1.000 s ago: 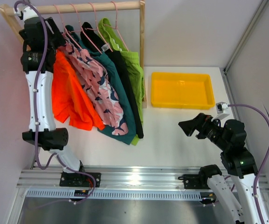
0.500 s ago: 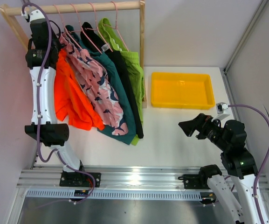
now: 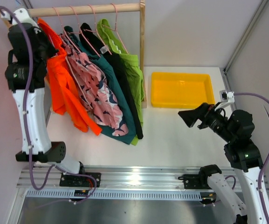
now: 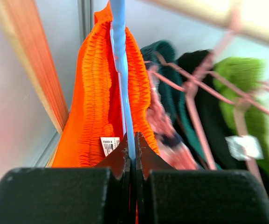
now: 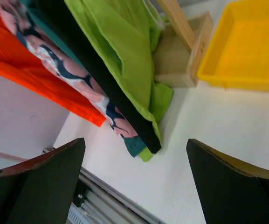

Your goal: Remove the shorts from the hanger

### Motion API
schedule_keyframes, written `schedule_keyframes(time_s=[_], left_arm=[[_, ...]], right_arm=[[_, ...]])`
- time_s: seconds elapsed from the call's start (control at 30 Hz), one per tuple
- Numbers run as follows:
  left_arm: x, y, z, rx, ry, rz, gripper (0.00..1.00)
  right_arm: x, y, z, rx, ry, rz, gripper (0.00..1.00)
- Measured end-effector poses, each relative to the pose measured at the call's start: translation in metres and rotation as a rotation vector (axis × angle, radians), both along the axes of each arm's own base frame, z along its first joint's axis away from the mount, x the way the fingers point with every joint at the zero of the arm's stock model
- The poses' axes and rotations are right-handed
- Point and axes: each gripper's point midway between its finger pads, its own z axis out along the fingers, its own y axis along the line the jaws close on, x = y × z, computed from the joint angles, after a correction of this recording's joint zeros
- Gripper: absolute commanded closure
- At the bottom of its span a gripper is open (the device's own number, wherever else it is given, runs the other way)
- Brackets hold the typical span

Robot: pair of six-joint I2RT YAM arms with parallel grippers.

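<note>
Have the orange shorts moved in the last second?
Yes. The orange shorts swung left, toward the rail's left end, away from the yellow tray.

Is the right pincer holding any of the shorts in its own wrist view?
No, the right pincer stands wide open with nothing between its fingers, and the shorts hang apart from it.

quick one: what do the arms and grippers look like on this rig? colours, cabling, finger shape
Both match: the left arm and right arm have white links and black joint housings, and a loose purple cable runs along each. The left gripper and right gripper have matte black fingers, broad and tapering to wedge tips. No sleeves visible.
</note>
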Motion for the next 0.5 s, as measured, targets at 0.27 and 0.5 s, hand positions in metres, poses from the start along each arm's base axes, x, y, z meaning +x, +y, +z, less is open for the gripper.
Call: schedule_keyframes(time_s=[0.27,0.5], left_arm=[[-0.078,-0.019,0.047,-0.007,-0.137,-0.060,1.00],[-0.075,-0.031,0.019,-0.040,-0.075,-0.105,1.00]], right_arm=[[-0.006,0.020,0.095,0.053,-0.231,0.133,0.01],[-0.039,0.096,0.144,0.144,-0.268,0.441,0.01]])
